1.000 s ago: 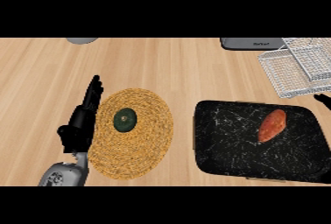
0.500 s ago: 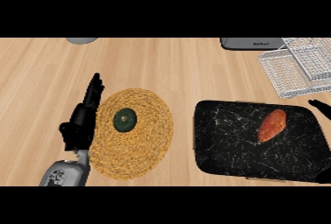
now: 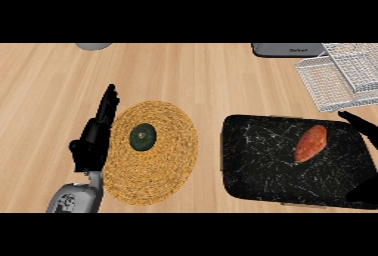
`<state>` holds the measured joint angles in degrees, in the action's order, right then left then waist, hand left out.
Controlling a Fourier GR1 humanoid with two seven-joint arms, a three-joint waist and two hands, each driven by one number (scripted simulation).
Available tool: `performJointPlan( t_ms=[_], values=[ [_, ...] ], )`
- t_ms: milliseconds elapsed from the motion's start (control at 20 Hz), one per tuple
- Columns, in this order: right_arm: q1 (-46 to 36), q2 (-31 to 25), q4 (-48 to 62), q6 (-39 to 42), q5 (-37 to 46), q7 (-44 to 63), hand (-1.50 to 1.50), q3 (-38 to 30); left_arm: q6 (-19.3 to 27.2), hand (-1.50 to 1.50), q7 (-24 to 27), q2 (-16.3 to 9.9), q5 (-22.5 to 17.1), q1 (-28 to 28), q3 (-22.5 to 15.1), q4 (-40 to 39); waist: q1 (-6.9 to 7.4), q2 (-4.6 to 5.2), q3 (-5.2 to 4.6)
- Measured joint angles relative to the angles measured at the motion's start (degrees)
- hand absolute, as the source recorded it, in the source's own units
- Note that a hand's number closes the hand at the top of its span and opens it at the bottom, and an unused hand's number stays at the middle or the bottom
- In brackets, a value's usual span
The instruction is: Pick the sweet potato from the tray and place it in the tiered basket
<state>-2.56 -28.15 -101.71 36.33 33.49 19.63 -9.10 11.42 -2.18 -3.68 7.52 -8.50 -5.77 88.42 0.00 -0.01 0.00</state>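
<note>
Wooden tabletop, light grain, fills the frame.

- Tray: black, white-veined, lower right. Sweet potato lies on it, upper right of centre, untouched.
- Tiered basket: wire mesh, upper right corner, close to the tray's top edge.
- Woven mat: round, centre left, carrying a dark green fruit.
- Left hand: at the mat's left edge, fingers straight and pointing up-frame, holding nothing; resting.
- Right hand: dark fingers at the right edge, over the tray's upper right corner, and thumb over its lower right. Its fingers and thumb are apart.

Change: the right hand has pushed further into frame from the right edge over the last second, nearing the sweet potato. Judged an approach under way; grasp not yet made.
</note>
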Motion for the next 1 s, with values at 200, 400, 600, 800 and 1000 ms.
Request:
performJointPlan(
  t_ms=[200, 400, 600, 800, 1000],
  values=[
    [-1.71, 1.82, 2.33, 0.04, 1.77, -0.01, -1.5, 0.58, -0.31, 0.0, -1.08, 0.42, 0.69, 0.19, 0.02, 1.15, 0.04, 0.0, -0.01],
    [-2.38, 2.94, 3.76, 0.39, 3.19, -0.36, -1.5, 0.69, -0.98, 0.0, -1.77, 0.51, 0.84, 0.44, 0.46, 2.28, 0.03, -0.01, -0.01],
    [-3.8, 3.27, 6.57, 0.14, 4.73, -1.82, -1.5, 0.56, -1.0, 0.0, 0.23, 1.38, 1.41, 0.85, 0.5, 0.59, 0.03, 0.01, -0.01],
    [-5.51, 5.07, 8.08, -0.04, 5.96, -0.73, -1.5, 1.16, -1.55, 0.0, -0.85, 1.27, 1.28, -0.4, 1.48, 0.67, 0.03, 0.01, 0.0],
    [-5.76, 5.72, 12.08, -3.03, 8.07, -3.65, -1.5, 1.42, -2.03, 0.0, -1.97, 1.15, 1.28, 0.56, 1.76, 2.38, 0.09, 0.01, 0.0]
  ],
)
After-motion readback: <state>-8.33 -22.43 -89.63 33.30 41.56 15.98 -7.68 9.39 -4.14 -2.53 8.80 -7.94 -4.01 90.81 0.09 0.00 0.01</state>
